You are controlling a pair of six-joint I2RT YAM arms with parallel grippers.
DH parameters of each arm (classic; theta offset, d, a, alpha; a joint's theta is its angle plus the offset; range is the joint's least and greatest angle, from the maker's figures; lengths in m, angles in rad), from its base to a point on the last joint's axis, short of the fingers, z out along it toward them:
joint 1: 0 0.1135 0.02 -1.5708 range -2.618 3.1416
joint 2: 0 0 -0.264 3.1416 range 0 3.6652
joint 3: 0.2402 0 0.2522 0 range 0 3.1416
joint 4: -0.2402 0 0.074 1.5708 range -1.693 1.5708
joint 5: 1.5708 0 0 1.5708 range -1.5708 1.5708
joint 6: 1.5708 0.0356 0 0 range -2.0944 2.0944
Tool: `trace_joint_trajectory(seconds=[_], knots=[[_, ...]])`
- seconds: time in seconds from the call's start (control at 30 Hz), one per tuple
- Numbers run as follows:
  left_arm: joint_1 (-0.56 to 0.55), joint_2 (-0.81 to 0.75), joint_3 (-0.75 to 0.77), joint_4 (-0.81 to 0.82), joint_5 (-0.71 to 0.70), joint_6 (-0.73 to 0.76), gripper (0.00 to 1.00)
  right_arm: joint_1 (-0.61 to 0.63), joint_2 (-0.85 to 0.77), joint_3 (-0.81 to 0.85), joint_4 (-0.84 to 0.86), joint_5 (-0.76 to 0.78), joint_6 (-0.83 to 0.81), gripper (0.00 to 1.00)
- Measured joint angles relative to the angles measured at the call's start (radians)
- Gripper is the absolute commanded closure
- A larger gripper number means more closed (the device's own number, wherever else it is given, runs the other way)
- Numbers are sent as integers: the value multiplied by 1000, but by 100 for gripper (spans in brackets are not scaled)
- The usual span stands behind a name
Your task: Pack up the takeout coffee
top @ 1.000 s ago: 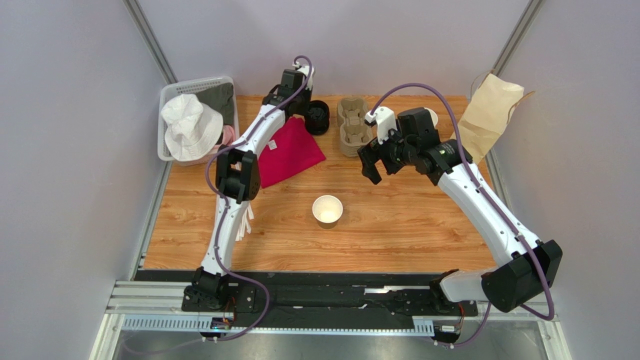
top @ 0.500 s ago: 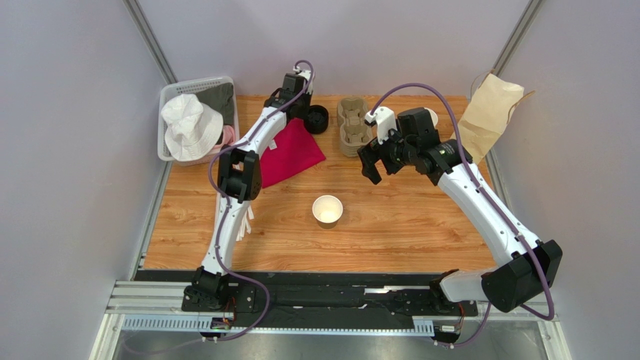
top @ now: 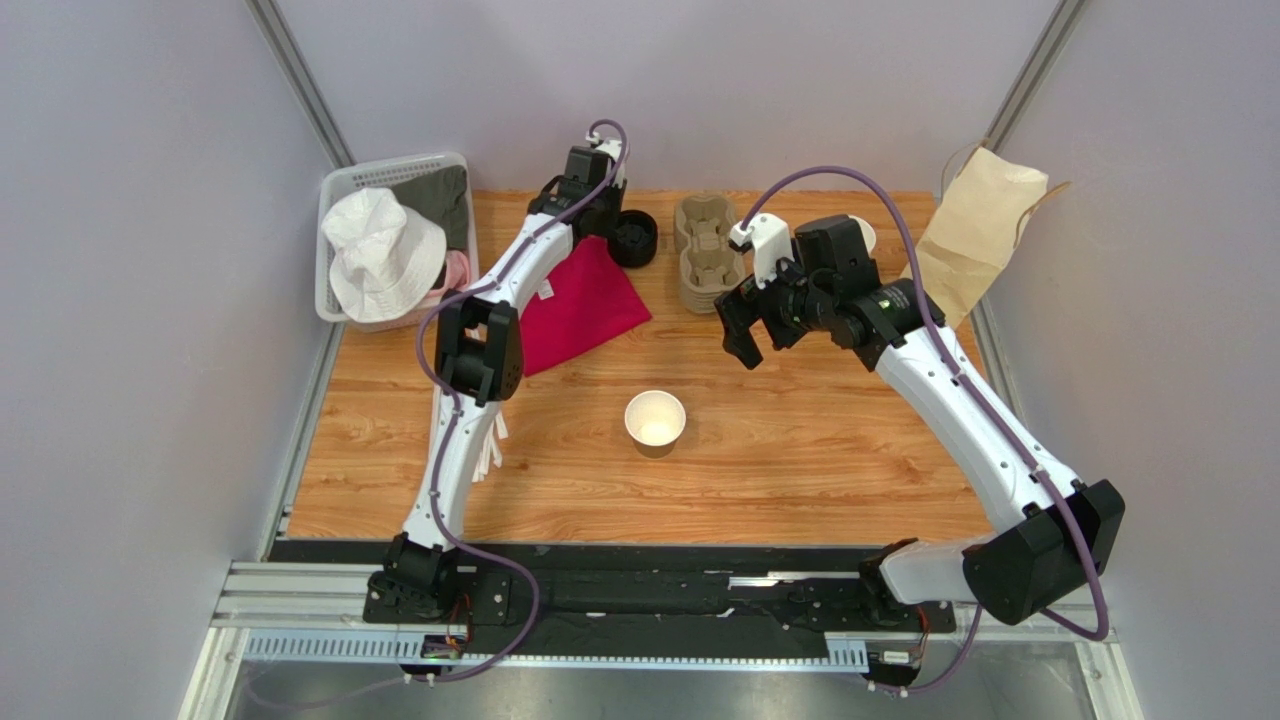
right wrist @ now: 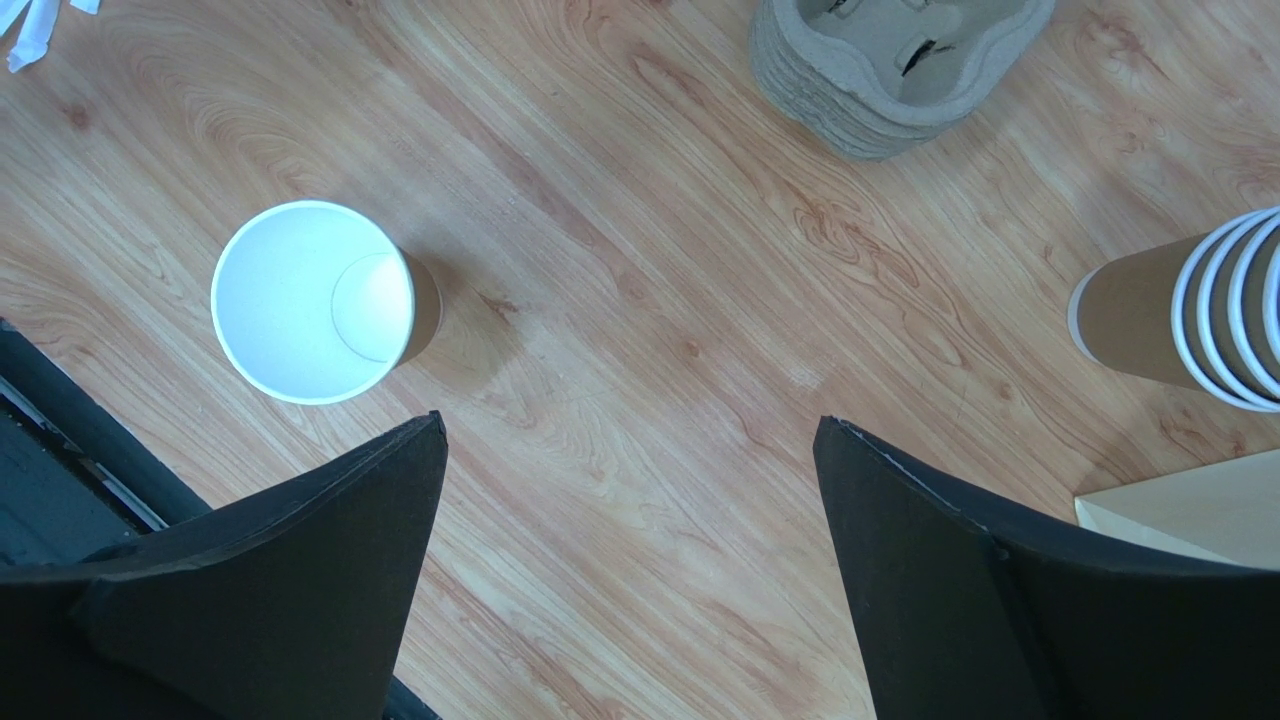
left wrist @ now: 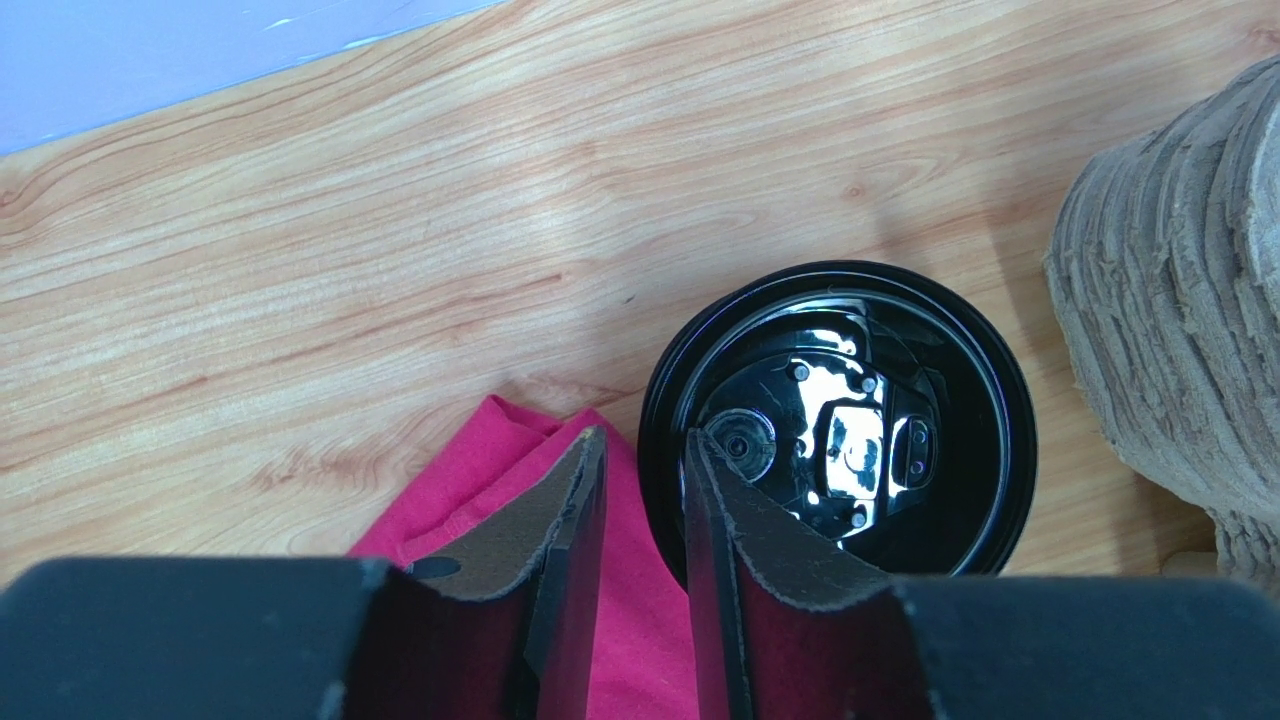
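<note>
Both jaws apart (left narrowly, right wide); glossy round black lid (left wrist: 962, 375).

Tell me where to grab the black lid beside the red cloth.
Pinch its rim from straight above. The lid lies flat on a stack of others, so only the raised edge offers a hold. The edge toward the red cloth looks best: the left end effector hangs right over it, slightly open.

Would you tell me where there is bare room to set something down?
Bare wood lies either side of the open cup, down to the near edge. The far strip is crowded: red cloth, black lids, carrier stack.
</note>
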Motion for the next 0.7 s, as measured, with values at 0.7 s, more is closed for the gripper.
trace_joint_trajectory(seconds=[0.7], knots=[[0,0,0,0,3,-1,100,0,2,0,0,-14,3,0]])
